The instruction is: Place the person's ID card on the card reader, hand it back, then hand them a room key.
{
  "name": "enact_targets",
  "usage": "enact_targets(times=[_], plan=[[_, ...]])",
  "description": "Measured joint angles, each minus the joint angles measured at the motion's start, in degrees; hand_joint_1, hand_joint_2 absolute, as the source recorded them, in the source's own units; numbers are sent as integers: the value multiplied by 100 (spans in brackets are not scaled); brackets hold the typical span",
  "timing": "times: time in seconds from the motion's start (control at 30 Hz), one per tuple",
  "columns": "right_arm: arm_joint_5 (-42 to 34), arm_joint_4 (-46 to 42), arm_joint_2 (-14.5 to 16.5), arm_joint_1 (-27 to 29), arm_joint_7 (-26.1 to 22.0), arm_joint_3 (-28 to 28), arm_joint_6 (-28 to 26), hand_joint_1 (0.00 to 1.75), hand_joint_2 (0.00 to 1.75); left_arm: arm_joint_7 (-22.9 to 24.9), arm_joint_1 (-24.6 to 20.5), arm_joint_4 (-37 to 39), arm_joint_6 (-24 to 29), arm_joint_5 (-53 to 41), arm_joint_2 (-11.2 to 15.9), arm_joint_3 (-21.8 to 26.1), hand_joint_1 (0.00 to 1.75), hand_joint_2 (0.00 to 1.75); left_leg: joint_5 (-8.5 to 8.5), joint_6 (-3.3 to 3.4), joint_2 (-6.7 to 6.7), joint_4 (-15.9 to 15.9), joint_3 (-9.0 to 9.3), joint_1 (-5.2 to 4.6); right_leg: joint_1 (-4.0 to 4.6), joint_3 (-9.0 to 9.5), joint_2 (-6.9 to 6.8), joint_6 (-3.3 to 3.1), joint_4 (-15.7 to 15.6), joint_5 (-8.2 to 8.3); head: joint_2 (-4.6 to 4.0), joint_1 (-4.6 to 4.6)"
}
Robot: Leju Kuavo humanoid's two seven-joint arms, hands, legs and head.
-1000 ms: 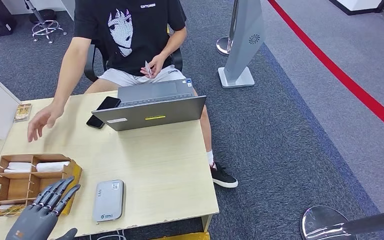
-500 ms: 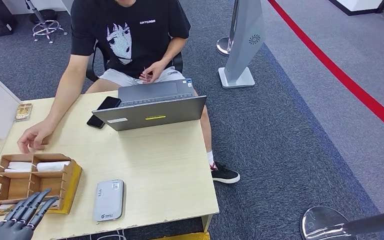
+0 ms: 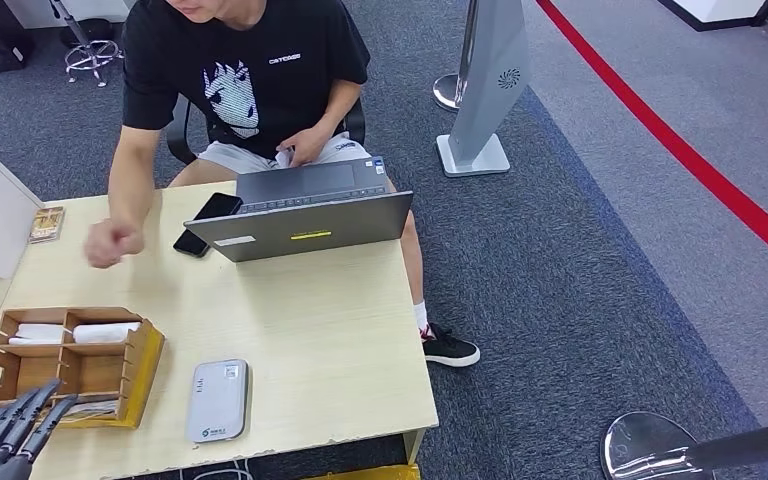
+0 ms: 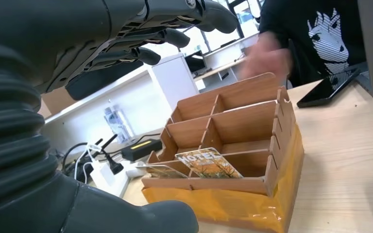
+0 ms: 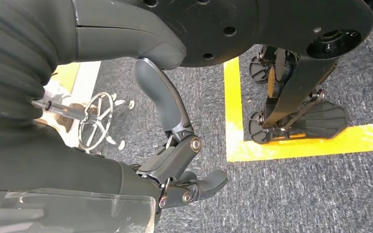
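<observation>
**Left hand empty at the tray corner; handover looks done or pending**

Your left hand (image 3: 5,435) sits at the near corner of the wooden tray (image 3: 145,365), fingers spread and straight, holding nothing. The right hand (image 5: 184,170) hangs beside the body over carpet, fingers loosely curled in on nothing.

The card reader (image 3: 217,400) lies bare on the table (image 3: 340,340), just beside the tray. A card printed "HOTEL" (image 4: 208,162), likely a room key, leans in the tray's nearest compartment. The person's hand (image 3: 112,243) is a raised fist above the table; whether it holds a card is too blurred to tell. Their other hand is at their lap behind the laptop (image 3: 305,228); I cannot make out the ID card.

Risks, judged:
- Reaching again, your fingers may catch a thin divider and drag the light tray.
- The leaning card offers little edge, so a pinch could slip.
- The person's arm is moving; a forward sweep could meet it.
</observation>
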Motion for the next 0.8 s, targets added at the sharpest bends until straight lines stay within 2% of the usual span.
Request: enact_targets(times=[0.43, 0.8], plan=[[90, -26, 3, -1, 28, -15, 70, 0, 175, 226, 266, 297, 512, 265, -67, 106, 0, 175, 0, 0, -8, 0, -1, 0, 0, 2, -3, 0, 0, 0, 0, 1], [93, -26, 5, -3, 28, -15, 69, 0, 175, 228, 244, 521, 604, 223, -197, 115, 0, 175, 0, 0, -9, 0, 0, 0, 0, 2, -3, 0, 0, -1, 0, 1]])
